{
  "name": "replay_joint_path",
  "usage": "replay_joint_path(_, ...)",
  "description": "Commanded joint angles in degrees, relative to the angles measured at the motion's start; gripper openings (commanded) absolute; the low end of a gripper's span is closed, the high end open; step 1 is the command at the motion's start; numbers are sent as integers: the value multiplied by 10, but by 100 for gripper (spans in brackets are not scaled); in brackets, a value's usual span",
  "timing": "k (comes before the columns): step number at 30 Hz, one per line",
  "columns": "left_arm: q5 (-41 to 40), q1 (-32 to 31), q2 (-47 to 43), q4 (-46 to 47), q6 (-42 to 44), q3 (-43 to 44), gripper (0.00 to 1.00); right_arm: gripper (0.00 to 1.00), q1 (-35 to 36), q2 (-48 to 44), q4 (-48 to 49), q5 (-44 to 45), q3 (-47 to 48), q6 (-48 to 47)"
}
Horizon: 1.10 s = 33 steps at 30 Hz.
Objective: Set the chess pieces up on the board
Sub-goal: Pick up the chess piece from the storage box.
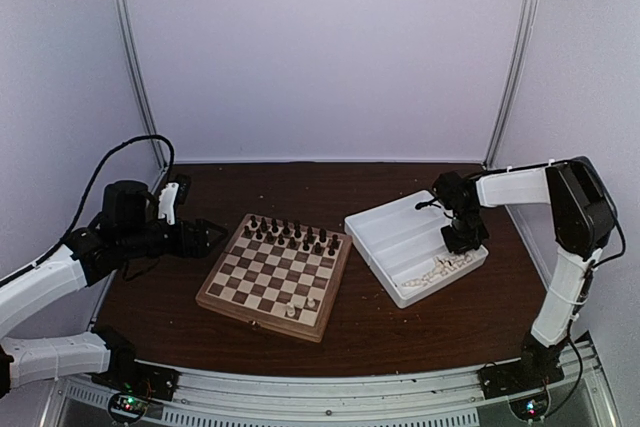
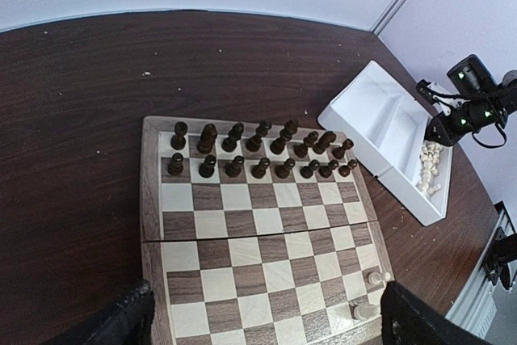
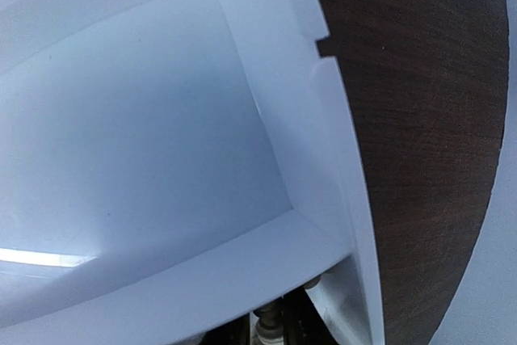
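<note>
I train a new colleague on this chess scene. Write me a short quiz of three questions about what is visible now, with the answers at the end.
1. True or false: the dark pieces fill two rows at the far side of the board.
2. Where do most of the cream pieces lie? A) on the board; B) in the white tray; C) on top of the dark pieces.
3. How many cream pieces are already on the board, near its right corner?

Key: 1 true. 2 B. 3 two.
</note>
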Motion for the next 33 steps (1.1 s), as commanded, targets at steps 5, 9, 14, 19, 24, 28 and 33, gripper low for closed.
replay_joint_path(5, 2, -3, -12, 15, 0, 15, 98, 9, 4, -11, 5, 20, 9, 2)
replay_joint_path(9, 3, -2, -11, 14, 0, 16, 98, 9, 5, -53, 11, 19, -3, 0)
replay_joint_path(14, 6, -3, -6, 19, 0, 19, 98, 9, 18, -117, 37, 23, -28, -6)
replay_joint_path(19, 11, -3, 1, 24, -3, 19, 98, 10, 46, -196, 106, 13, -78, -21)
replay_joint_path(24, 13, -3, -3, 20, -4, 21, 98, 11, 48, -227, 141, 22, -107, -16)
replay_joint_path(28, 12, -3, -6, 19, -6, 19, 98, 10, 49, -230, 159, -6, -117, -6)
replay_joint_path(33, 18, -3, -4, 20, -11, 20, 98, 11, 48, -238, 202, -41, -146, 17)
